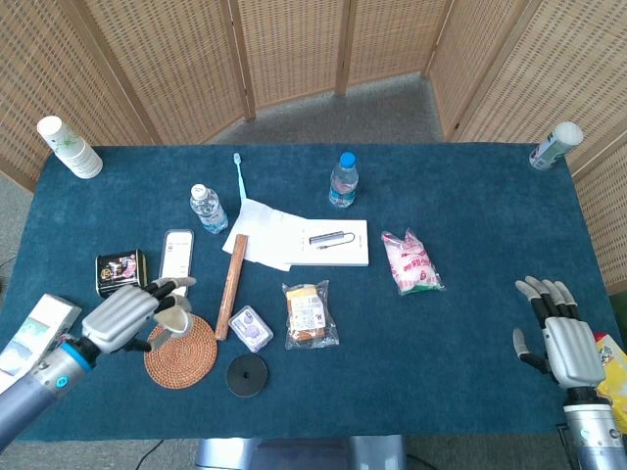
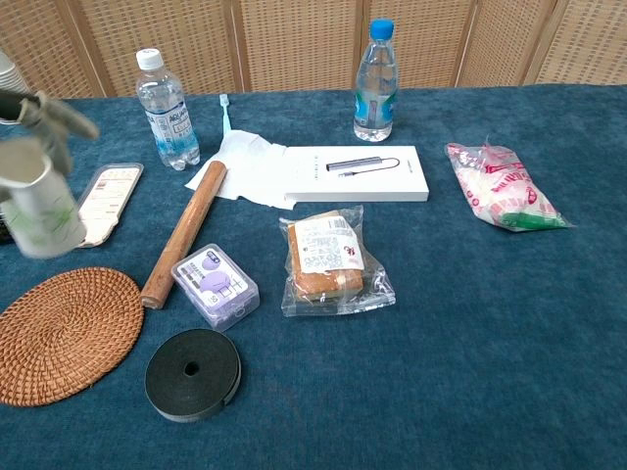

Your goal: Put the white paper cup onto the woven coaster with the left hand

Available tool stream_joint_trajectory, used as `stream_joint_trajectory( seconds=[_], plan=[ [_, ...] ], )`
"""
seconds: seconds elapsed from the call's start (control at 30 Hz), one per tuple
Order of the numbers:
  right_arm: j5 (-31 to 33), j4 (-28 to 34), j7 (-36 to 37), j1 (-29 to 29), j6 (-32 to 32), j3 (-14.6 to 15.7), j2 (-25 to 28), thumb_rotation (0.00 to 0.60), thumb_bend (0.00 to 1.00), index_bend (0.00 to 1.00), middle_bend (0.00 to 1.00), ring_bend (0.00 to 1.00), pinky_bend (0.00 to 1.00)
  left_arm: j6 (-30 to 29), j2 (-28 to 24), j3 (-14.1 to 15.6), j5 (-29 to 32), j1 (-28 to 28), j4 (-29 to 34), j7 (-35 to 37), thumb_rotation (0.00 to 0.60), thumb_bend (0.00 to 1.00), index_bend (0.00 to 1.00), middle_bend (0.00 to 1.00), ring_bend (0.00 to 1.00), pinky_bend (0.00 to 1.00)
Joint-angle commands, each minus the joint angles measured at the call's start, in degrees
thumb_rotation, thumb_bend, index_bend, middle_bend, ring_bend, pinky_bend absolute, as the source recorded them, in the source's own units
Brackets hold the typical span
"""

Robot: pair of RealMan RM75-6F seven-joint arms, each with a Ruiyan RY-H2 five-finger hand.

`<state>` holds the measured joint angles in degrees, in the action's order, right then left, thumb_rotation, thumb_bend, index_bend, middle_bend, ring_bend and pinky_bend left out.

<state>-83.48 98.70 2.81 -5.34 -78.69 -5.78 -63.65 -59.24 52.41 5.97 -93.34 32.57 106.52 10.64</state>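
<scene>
1. A blue table (image 1: 470, 372) fills both views, cluttered in the middle and left, with wicker screens behind it.
2. The left hand (image 1: 125, 315) hangs at the table's left front, its fingers wrapped around the cup (image 2: 41, 211). The chest view shows the cup upright or nearly so, lifted above the cloth, just behind and left of the coaster (image 2: 61, 333).
3. The right hand (image 1: 560, 333) rests far off at the right edge, fingers apart and holding nothing.
4. The coaster is round, woven and flat, lying near the front left, with nothing on it yet.
5. A wooden stick (image 2: 183, 233) lies just right of the coaster, almost touching its rim. A phone (image 2: 106, 201) lies just behind the cup.
6. A black disc (image 2: 192, 372) and a small purple case (image 2: 215, 285) sit close by to the right.
7. Risk: a paper cup is light and soft, so a hard squeeze could crush it.
8. Risk: set down off-centre, it could straddle the coaster's rim and tip.
9. Risk: fingers opening wide could knock the cup over, or nudge the stick.
</scene>
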Motion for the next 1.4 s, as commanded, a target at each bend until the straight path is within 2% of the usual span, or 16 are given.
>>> stream_joint_trajectory(
  seconds=[0.03,0.2,0.5,1.07,1.4],
  plan=[
    [-0.2,0.2,-0.2,0.0,-0.2,0.3,-0.1,0.6,0.55,0.11,0.0,0.0,0.0,-0.7,0.1,1.7,-0.4,-2.1,-0.8,-1.1,0.6,0.5,0.34,0.14,0.16,0.45],
    [-0.6,0.7,-0.3,0.2,-0.9,0.7,-0.1,0.6,0.55,0.11,0.0,0.0,0.0,-0.7,3.1,3.2,-0.6,-4.3,-3.5,-2.7,0.6,0.5,0.33,0.13,0.15,0.43],
    [-1.2,0.9,0.4,0.9,-2.3,1.5,0.4,0.6,0.55,0.1,0.0,0.0,0.0,-0.5,8.4,2.9,-0.2,-5.8,-6.6,-4.9,0.6,0.5,0.33,0.12,0.14,0.42],
    [-1.4,-0.4,2.7,1.3,-2.8,2.5,0.2,0.6,0.55,0.1,0.0,0.0,0.0,-0.5,12.3,2.8,0.0,-7.2,-9.6,-8.2,0.6,0.5,0.3,0.07,0.06,0.32],
    [-1.4,-0.6,3.3,1.5,-3.2,2.6,0.4,0.6,0.55,0.1,0.0,0.0,0.0,-0.2,11.6,2.8,-0.4,-7.0,-8.6,-9.2,0.6,0.5,0.26,0.02,0.0,0.25]
  ],
)
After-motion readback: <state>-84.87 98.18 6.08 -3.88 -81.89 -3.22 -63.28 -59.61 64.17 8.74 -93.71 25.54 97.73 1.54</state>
